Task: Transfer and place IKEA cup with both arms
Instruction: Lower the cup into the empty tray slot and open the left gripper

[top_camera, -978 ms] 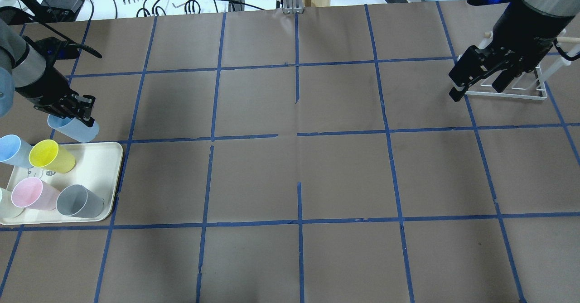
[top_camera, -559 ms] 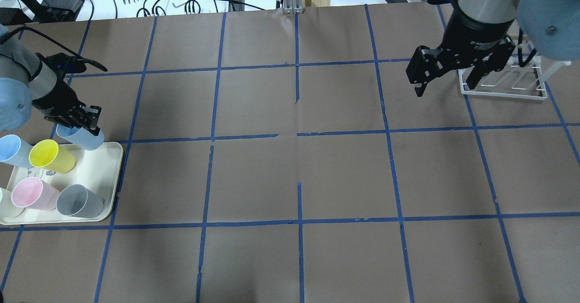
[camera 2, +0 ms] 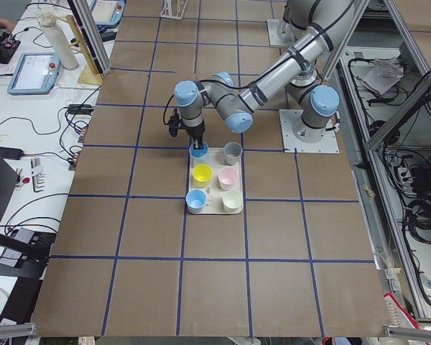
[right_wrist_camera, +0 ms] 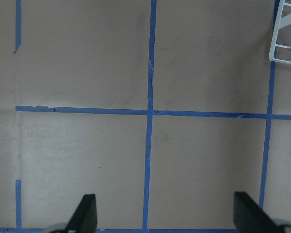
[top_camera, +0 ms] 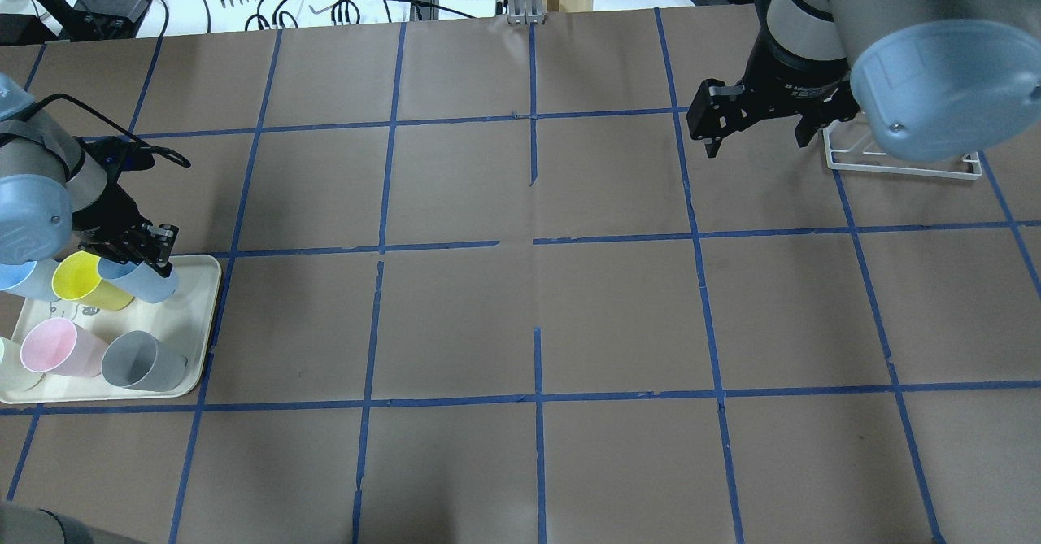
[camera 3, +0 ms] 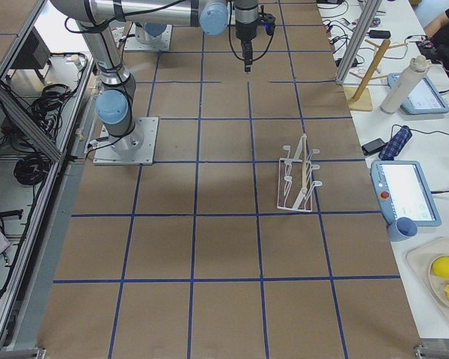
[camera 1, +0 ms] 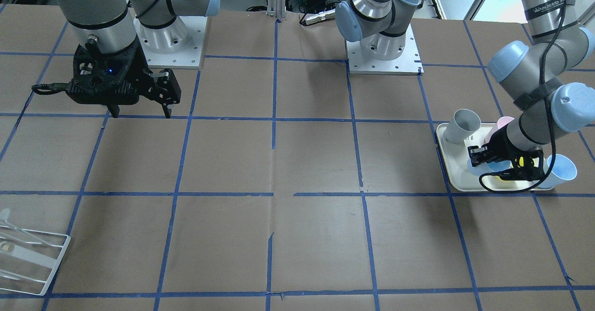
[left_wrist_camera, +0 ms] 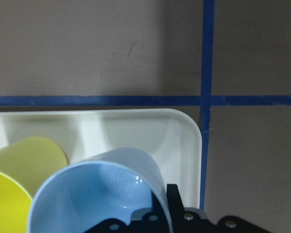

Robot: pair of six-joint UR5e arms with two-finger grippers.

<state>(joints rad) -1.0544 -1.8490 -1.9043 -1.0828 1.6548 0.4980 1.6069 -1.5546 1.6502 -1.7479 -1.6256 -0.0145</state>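
My left gripper is shut on the rim of a pale blue IKEA cup, one finger inside it. It holds the cup over the corner of the cream tray, right beside the yellow cup. The left wrist view shows the cup tilted, with the tray's corner behind it. I cannot tell whether it touches the tray. A second blue cup stands at the tray's far end. My right gripper is open and empty above bare table, left of the white rack.
The tray also holds a pink cup, a grey cup and a pale cup at the view's edge. Blue tape lines grid the brown table. Cables and tools lie beyond the far edge.
My left gripper has carried the blue cup from above the table beside the tray to over the tray's corner. My right arm has swung left, away from the rack, its gripper still open.
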